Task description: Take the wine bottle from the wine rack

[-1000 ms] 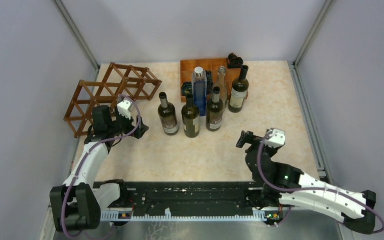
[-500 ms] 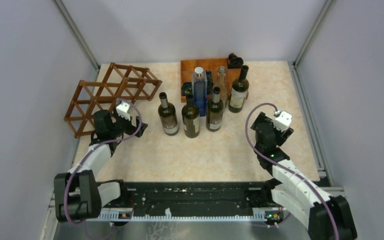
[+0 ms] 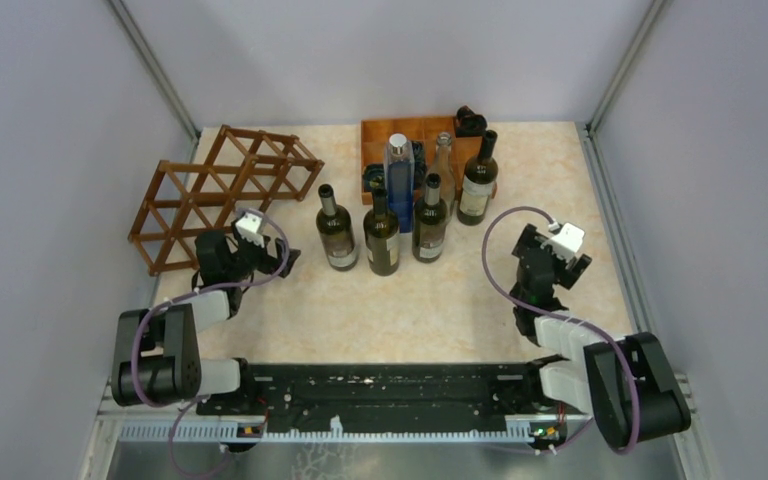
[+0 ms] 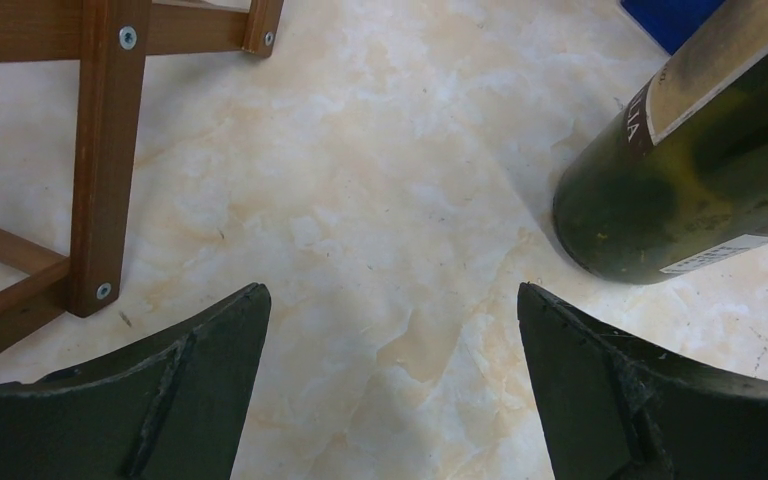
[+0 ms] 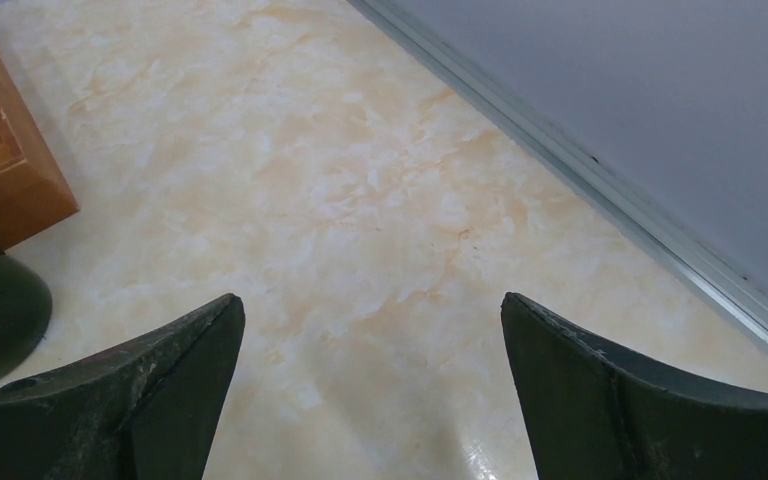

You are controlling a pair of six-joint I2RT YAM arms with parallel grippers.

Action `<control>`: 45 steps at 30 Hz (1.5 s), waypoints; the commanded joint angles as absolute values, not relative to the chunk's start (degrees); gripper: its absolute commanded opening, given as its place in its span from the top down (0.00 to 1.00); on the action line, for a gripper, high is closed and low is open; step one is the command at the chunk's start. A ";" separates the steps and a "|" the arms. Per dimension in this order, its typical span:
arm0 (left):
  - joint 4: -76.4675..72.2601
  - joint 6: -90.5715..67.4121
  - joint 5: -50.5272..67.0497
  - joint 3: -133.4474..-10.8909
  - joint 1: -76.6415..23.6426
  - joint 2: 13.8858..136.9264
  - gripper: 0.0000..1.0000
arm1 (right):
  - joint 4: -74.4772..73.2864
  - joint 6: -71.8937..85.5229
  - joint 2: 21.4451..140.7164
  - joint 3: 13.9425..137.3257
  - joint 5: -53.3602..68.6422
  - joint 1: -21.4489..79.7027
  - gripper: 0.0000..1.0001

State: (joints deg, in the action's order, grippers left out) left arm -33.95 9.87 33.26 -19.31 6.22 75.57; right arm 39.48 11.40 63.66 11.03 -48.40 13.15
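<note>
The left tool point(image 4: 390, 300) has its two dark fingers spread wide apart, gripping nothing, with bare pale marbled tabletop point(image 3: 410, 315) between them. It sits low, just in front of the reddish-brown wooden lattice wine rack point(image 4: 98, 170). The rack's near leg shows beside the tool's left finger without touching it.

Just to the right of the rack, the dark green glass wine bottle point(image 4: 660, 200) stands upright on the tabletop. It is outside the rack's diamond cells and close to the tool's right finger. Further right of the rack stands a group of other upright bottles point(image 3: 429, 222), dark, blue and clear. Behind them lies a flat orange-brown wooden compartment tray point(image 3: 380, 135).

The right tool point(image 5: 371, 300) is well apart from the rack, beyond the bottles. Its fingers are likewise spread with nothing between them, above bare tabletop near the grey metal rail point(image 5: 580, 175) along the wall.
</note>
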 commanded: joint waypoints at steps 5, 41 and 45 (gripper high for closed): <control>-50.34 12.49 34.09 -13.76 6.51 73.72 0.01 | 57.11 7.93 68.75 8.95 -41.40 9.93 0.01; -71.27 5.88 26.46 -14.24 4.84 90.45 0.01 | 73.88 1.49 84.46 9.32 -25.44 6.92 0.01; -71.28 5.88 26.50 -14.24 4.76 90.51 0.01 | 73.88 1.49 84.46 9.29 -25.38 6.97 0.01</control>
